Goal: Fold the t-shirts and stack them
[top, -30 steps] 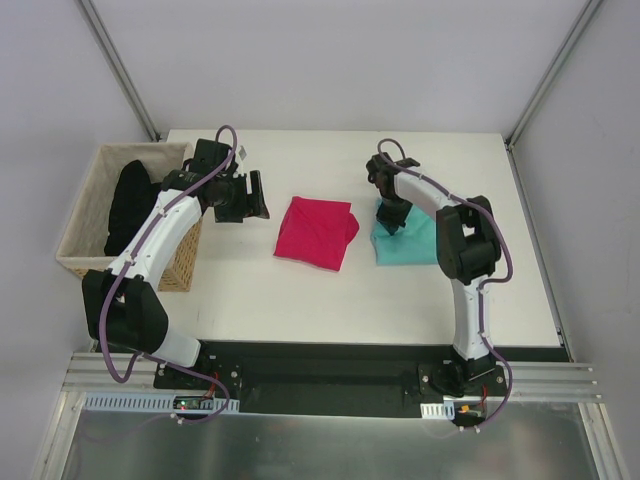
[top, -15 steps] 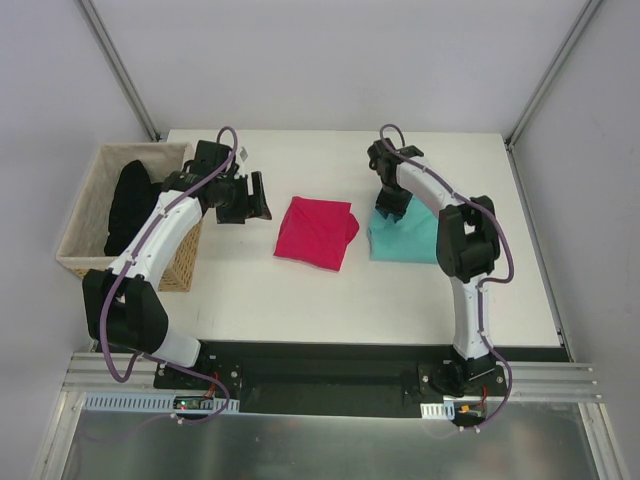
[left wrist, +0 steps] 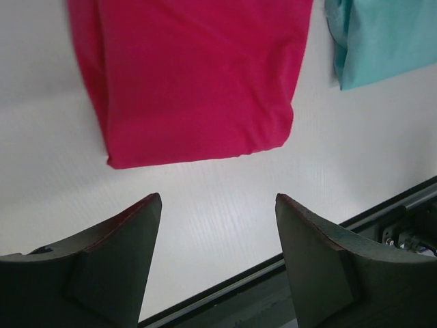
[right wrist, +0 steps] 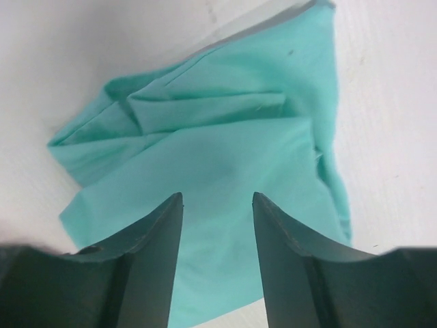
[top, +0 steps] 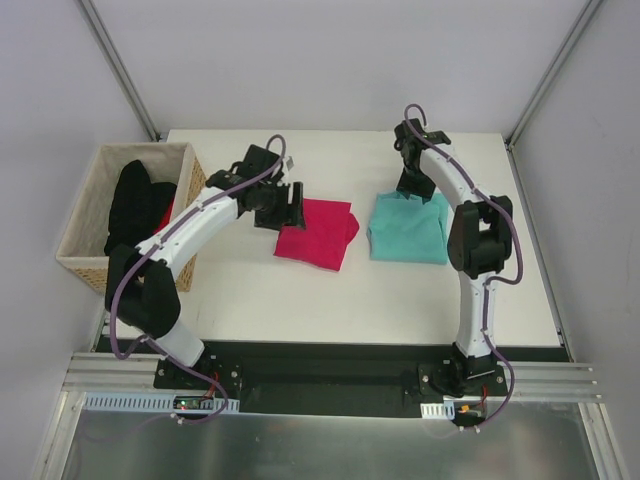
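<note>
- The pink t-shirt (top: pixel 315 232) lies folded near the middle of the table (top: pixel 260 290). The teal t-shirt (top: pixel 410 228) lies folded just to its right, with a strip of bare top between them. I judge both folds done and the stack not yet made.
- The left gripper (left wrist: pixel 215 232) has its jaws wide and nothing between them. It hovers over the left edge of the pink t-shirt.
- The right gripper (right wrist: pixel 217 232) has its jaws parted about halfway and is empty. It hangs above the teal t-shirt near its far edge.
- Handling, my estimate: both shirts are light, limp cloth with no stiffness. The layers will slide on each other, and the bundle will sag from any single pinch point.
- Where to hold: I would take a closed, folded edge and go deep enough to catch every ply. On the pink one, the rounded edge nearest the left wrist camera looks thickest. On the teal one, I would avoid the side with loose tucked flaps seen in the right wrist view.
- Risk: a top-ply pinch would peel the fold open on the lift.
- The basket (top: pixel 75 250) at the left holds a black garment (top: pixel 130 205). I am leaving it alone.
</note>
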Robot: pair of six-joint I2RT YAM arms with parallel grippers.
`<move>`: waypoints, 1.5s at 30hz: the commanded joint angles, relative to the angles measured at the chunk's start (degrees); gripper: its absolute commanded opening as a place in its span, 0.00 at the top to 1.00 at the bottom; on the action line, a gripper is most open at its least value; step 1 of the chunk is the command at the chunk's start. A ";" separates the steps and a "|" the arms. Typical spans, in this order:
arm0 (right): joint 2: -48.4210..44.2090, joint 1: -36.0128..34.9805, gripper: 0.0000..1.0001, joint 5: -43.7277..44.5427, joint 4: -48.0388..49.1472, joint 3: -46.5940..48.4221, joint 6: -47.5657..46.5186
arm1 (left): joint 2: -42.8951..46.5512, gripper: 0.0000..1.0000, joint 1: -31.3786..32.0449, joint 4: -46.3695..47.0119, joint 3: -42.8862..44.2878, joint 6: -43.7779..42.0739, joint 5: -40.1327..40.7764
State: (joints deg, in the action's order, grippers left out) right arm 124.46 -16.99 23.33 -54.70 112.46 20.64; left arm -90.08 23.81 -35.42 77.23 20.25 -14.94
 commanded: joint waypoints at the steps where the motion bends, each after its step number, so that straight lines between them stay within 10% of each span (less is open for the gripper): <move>1: -4.58 4.77 0.47 0.93 0.11 2.41 -6.13 | -3.08 0.32 4.83 0.70 4.41 2.69 2.19; 45: 7.64 18.93 0.37 -12.17 0.91 13.40 -10.10 | -28.38 0.37 19.87 -1.58 25.15 5.85 -0.27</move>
State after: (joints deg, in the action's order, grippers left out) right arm 132.20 2.15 12.67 -53.34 124.49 10.11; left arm -116.46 42.57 -36.40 98.37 26.02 -13.39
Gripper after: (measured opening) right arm 0.631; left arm 0.636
